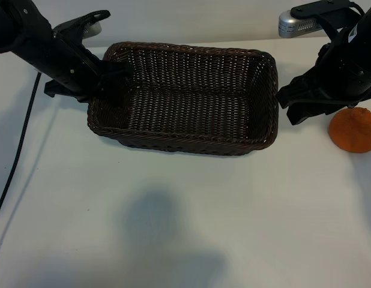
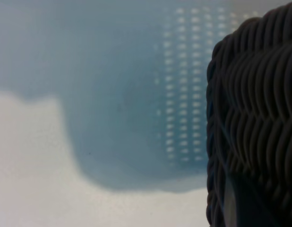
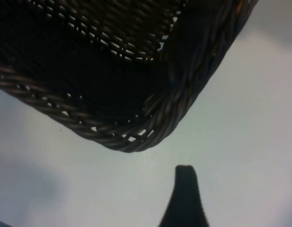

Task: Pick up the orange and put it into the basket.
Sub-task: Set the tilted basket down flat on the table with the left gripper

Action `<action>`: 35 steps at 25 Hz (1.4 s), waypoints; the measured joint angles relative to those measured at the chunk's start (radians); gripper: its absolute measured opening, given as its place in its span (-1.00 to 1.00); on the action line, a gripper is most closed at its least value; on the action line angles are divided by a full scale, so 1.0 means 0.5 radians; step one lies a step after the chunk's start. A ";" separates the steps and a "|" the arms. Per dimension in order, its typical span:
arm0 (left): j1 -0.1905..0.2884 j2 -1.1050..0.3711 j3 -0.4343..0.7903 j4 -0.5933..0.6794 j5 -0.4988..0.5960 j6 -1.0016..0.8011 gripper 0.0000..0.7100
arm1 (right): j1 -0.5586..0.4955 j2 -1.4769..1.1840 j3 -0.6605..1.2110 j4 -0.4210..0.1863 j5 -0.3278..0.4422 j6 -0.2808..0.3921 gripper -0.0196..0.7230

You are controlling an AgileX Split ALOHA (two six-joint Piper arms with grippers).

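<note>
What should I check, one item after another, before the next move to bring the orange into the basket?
1. Orange free on the table, outside the basket: ok.
2. Basket upright, nothing inside: ok.
3. Right gripper open: ok.
4. Right gripper over the orange: not ok; it stands between basket and orange.
5. Left gripper clear of the basket: not ok; at its left end.

Left black arm angled down, its black left gripper [image 1: 116, 84] narrowly parted; right black arm angled down, black right gripper [image 1: 302, 105] with jaws spread wide, holding nothing.
</note>
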 joint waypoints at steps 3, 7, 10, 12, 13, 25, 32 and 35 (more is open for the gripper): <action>-0.007 0.037 -0.002 -0.015 -0.014 0.004 -0.58 | 0.000 0.000 0.000 0.000 0.000 0.000 0.50; -0.011 0.123 -0.002 -0.069 -0.035 0.004 -0.58 | 0.000 0.000 0.000 0.000 0.000 0.000 0.50; -0.014 0.193 -0.002 -0.123 -0.057 0.027 -0.58 | 0.000 0.000 0.000 0.000 0.000 0.000 0.50; -0.036 0.213 -0.002 -0.128 -0.085 0.035 -0.58 | 0.000 0.000 0.000 0.000 0.000 0.000 0.50; -0.050 0.215 -0.002 -0.124 -0.108 0.037 -0.58 | 0.000 0.000 0.000 -0.002 0.000 0.000 0.50; -0.127 0.254 -0.002 -0.131 -0.229 0.043 -0.58 | 0.000 0.000 0.000 -0.008 0.000 0.000 0.50; -0.127 0.269 -0.006 -0.146 -0.238 0.034 -0.58 | 0.000 0.000 0.000 -0.008 0.006 0.000 0.50; -0.129 0.269 -0.006 -0.153 -0.238 -0.004 -0.58 | 0.000 0.000 0.000 -0.008 0.006 0.000 0.50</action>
